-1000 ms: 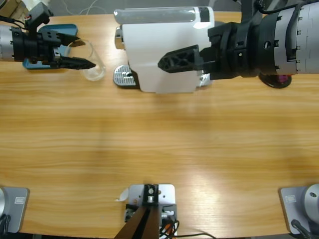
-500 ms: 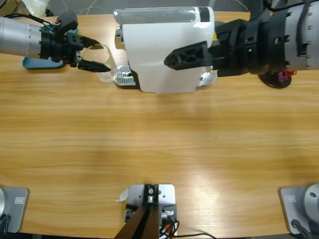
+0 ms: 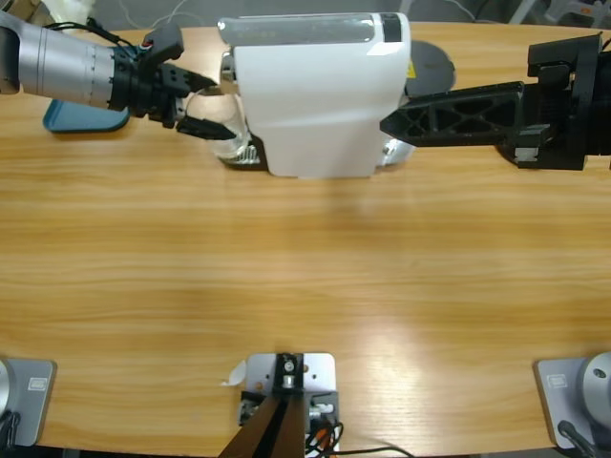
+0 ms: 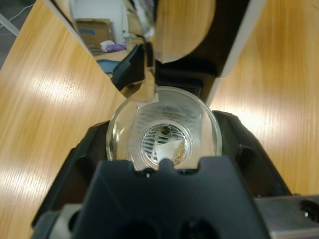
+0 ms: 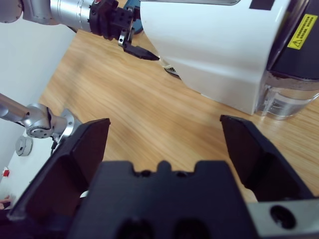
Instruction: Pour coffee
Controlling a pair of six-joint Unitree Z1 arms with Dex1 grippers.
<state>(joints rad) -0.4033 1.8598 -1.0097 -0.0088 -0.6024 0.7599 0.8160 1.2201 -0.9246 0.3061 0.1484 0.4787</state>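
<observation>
My left gripper (image 3: 225, 113) reaches in from the left and is shut on a clear glass tumbler (image 3: 232, 145). It holds the tumbler upright against the left end of the white coffee machine (image 3: 315, 95), over the metal drip tray (image 3: 252, 155). In the left wrist view I look down into the tumbler (image 4: 164, 124); the tray's grate shows through its bottom, and I cannot make out a layer of coffee. My right gripper (image 3: 391, 122) stands open at the machine's right end, with nothing between the jaws.
A blue tray (image 3: 81, 119) lies at the back left behind the left arm. A dark round disc (image 3: 431, 63) sits behind the machine on the right. The machine's clear water tank (image 5: 286, 99) faces the right gripper.
The left gripper has carried the tumbler rightward from beside the blue tray to the machine's drip tray. The right arm has drawn back to the right, off the machine's front.
</observation>
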